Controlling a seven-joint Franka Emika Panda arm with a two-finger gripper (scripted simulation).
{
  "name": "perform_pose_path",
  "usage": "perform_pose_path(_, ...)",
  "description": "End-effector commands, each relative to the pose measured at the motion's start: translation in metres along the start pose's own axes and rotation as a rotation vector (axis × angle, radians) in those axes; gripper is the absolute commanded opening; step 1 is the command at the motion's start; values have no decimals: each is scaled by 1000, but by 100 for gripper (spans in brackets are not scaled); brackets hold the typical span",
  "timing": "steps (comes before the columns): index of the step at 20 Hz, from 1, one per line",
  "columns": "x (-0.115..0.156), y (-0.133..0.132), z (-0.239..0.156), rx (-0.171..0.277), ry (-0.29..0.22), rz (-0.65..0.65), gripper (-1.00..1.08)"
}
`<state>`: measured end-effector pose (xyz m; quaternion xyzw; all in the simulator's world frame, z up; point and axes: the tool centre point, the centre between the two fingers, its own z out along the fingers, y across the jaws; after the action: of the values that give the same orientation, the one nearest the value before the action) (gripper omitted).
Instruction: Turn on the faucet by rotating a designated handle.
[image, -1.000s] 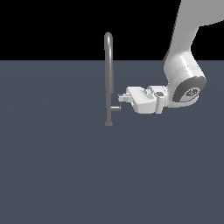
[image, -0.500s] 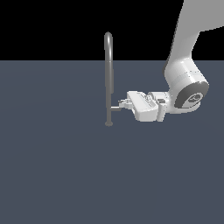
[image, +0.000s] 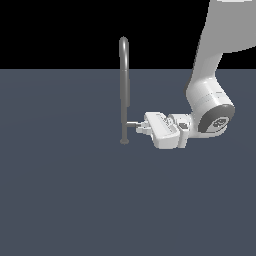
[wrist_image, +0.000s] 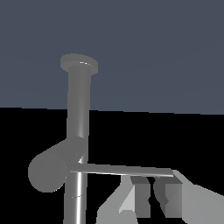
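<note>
Fingers (wrist_image: 151, 199) nearly closed beside handle (wrist_image: 127, 170) rod, seemingly touching not gripping; faucet (image: 124, 90) rotation apparently yet to come.

Flat, even simulator light falls on both views, with no cast shadows on the slate floor (image: 60, 200). A soft highlight runs down the faucet (image: 124, 90) pipe (no glare); everything renders sharp, undistorted.

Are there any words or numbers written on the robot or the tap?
None: no words or numbers can be read in either view.
The round cap on the arm's wrist joint bears a small dark mark, too blurred to read.
The faucet, its handle and the pincer are plain.
</note>
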<state>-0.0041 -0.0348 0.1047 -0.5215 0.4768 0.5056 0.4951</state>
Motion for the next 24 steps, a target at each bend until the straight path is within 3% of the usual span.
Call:
perform_pose_path(1,28,9,0,6,2,30,-100)
perform_pose_path(3,33,10,-1,6,2,33,-100)
perform_pose_path(4,9,-1,0,-1,-2,-6,-100)
perform_pose_path(16,59,-7,-1,6,1,30,-100)
perform_pose_path(17,59,-7,-1,6,1,30,-100)
perform_pose_path(18,29,-17,0,-7,-7,-16,-100)
perform_pose_path(24,47,-25,0,-2,-4,3,-100)
